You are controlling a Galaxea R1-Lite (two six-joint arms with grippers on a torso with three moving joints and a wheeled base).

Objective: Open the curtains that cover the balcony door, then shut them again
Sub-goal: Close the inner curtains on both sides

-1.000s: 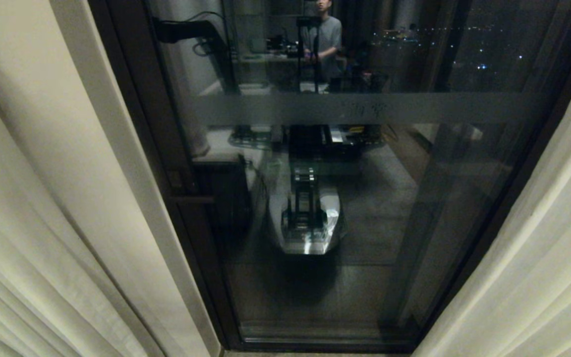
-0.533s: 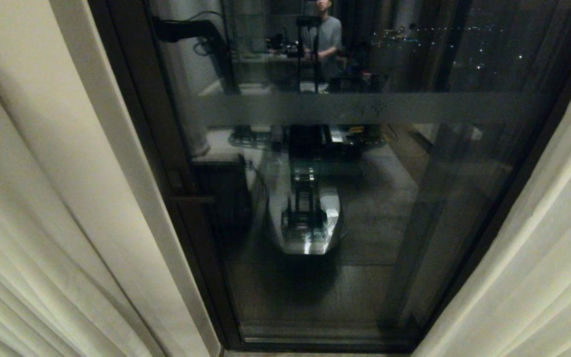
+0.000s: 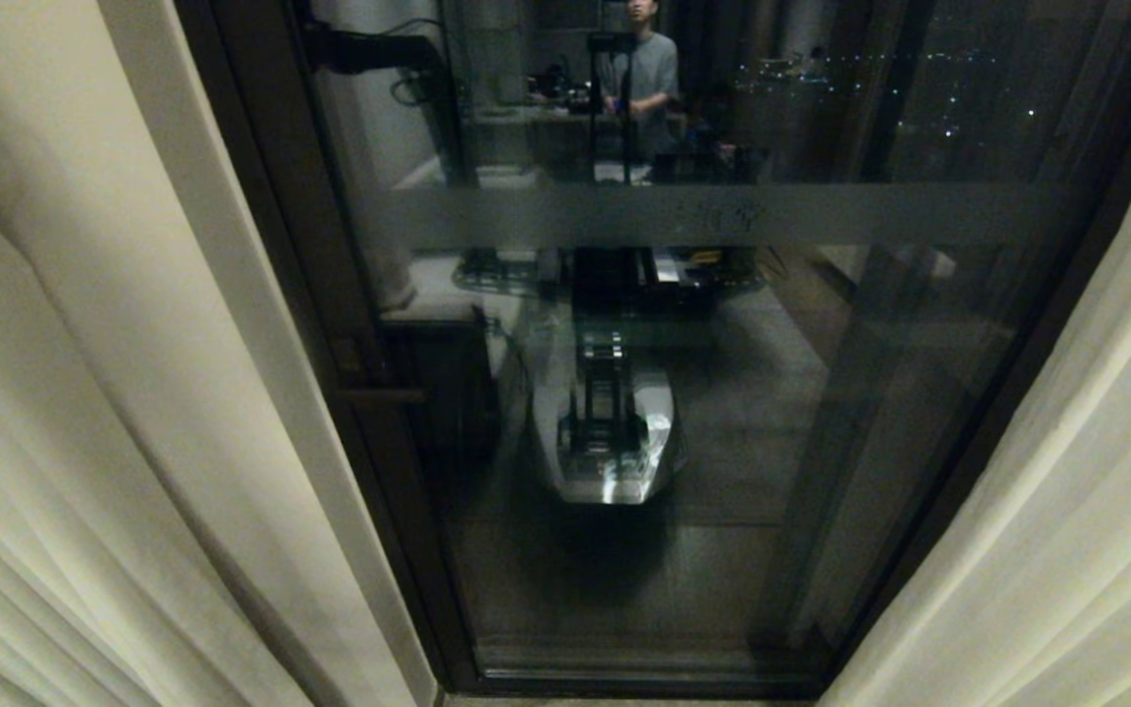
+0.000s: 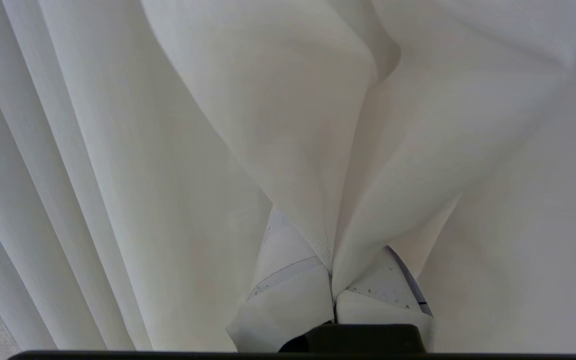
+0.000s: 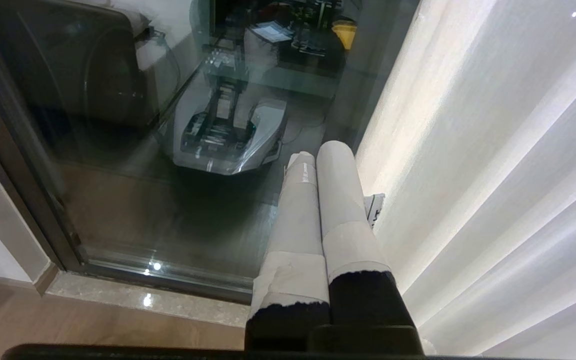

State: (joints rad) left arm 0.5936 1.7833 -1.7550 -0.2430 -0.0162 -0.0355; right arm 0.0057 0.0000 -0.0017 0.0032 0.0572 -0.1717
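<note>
- Since a second ago, the left-hand panel of the tall cream-beige pleated fabric curtains [image 3: 84, 393] has shifted: a fresh dent and pulled fold show at its upper edge in the head view, and the dark arm reflected in the glass sits higher
- Left end effector [image 4: 333, 295], seen only in its wrist view, is clenched on a pinched fold of that curtain, the cloth fanning out from between its pale taped fingers [image 4: 288, 290]
- Right end effector [image 5: 318, 190] hangs low beside the right-hand curtain panel [image 5: 493, 175], its two taped fingers pressed together and grasping nothing
- Curtains stand parted to either side, leaving the tall glass balcony door [image 3: 683, 412] with its dark brown-black frame uncovered between them
- Frosted horizontal band [image 3: 723, 214] crosses the pane
- Reflected in the glass are the robot's grey base [image 3: 605, 442] and a person in a grey shirt [image 3: 646, 79] standing at a desk far behind
</note>
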